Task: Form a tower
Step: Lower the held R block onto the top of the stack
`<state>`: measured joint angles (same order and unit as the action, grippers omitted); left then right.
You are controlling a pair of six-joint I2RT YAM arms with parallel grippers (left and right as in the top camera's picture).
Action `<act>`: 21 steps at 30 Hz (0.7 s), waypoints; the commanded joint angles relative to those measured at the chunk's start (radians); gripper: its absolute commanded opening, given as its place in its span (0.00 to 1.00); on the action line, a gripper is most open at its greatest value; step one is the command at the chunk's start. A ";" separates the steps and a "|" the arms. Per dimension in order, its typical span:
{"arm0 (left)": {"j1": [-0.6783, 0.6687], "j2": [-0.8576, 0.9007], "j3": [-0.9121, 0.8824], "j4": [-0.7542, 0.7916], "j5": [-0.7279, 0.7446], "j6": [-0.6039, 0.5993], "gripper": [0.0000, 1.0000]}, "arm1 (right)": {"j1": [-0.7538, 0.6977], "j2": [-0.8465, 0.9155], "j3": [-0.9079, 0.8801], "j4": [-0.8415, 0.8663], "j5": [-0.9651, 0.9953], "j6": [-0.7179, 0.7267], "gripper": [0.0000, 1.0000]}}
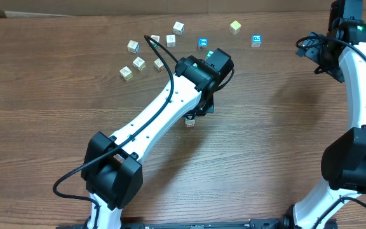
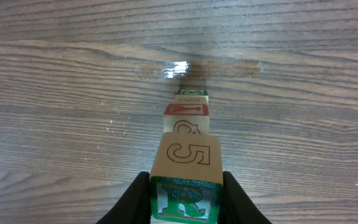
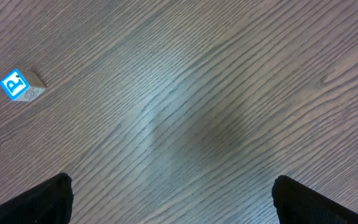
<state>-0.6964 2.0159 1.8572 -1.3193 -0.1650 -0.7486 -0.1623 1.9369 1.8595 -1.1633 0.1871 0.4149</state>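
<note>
Clamps the left pincer (image 2: 185, 202) shut on the top block (image 2: 186, 160) of the tower (image 2: 190, 115), black fingers (image 2: 134, 200) pressed to either flank of the face with the green R. Stands the tower near the middle of the table (image 1: 265, 127), directly under the left wrist, well apart from the loose blocks (image 1: 138, 63) scattered along the far side. Looks down the stack from the wrist: a 5 on the top block's side face, then a curled outline, a red-printed block, a green-edged one at the bottom. Judging by the hold, squares the top block over the rest so the column does not lean on release. Spreads the right pincer (image 3: 179, 208) wide and empty above bare wood at the far right, likely parked clear of the stack, with a blue-lettered block (image 3: 18, 86) lying off to one side.

Hides most of the tower from overhead beneath the left arm (image 1: 161, 105), leaving only one block's sliver to see. Cuts off the fingers' bases at the frame's bottom. Cannot settle whether the top block already rests on the one below or hangs just above it, nor count the blocks with certainty.
</note>
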 commanded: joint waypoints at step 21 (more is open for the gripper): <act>0.010 0.008 -0.050 0.037 -0.002 0.008 0.20 | -0.002 -0.006 0.005 0.003 0.003 0.000 1.00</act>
<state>-0.6914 2.0159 1.8236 -1.2854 -0.1650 -0.7486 -0.1623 1.9369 1.8595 -1.1633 0.1871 0.4149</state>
